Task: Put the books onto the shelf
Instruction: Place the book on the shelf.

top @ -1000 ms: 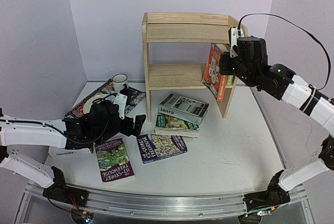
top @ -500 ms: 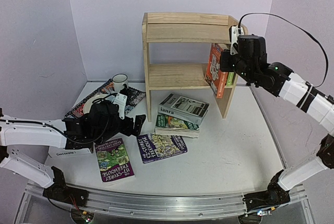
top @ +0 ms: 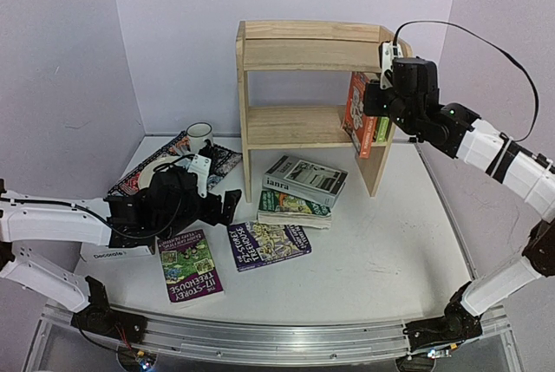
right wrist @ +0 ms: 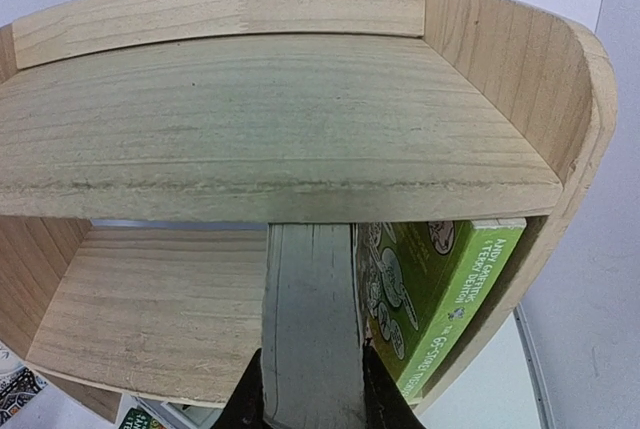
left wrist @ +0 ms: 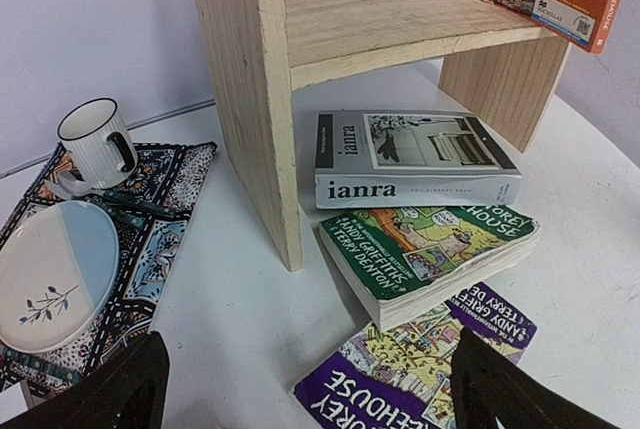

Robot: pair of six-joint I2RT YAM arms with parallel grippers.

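Shelf: the pine shelf (top: 303, 86) stands at the back of the table (top: 399, 242). It is directly in front of the right pincer (top: 370, 99) and ahead of the left pincer (top: 224, 207).
Right pincer: raised to the lower tier and clamped on the orange book (top: 356, 116), with one finger on each cover and the page edge facing back toward the wrist.
Orange book: slightly tilted at the right end of the lower tier, its top tucked under the upper board. I cannot tell whether its bottom edge rests on the wood.
Light green book (right wrist: 430, 289): on the lower tier just right of the right pincer, between the orange book and the shelf's right side panel.
Left pincer: jaws wide apart and holding nothing, low over the table.
Ianra book (left wrist: 410, 159): ahead of the left pincer, lying flat near the foot of the shelf.
Green book (left wrist: 430, 244): under the ianra book, sticking out toward the left pincer.
Dark purple book (top: 269, 244): flat on the table, just in front of the left pincer's tips.
Purple book (top: 189, 265): flat beside the left pincer's wrist, on the side nearer the arm bases.
White Decorate book (top: 117, 253): behind the left pincer, under its forearm.
Placemat (left wrist: 160, 209): ahead and to the left of the left pincer, carrying a mug (left wrist: 98, 141) and a plate (left wrist: 55, 274).
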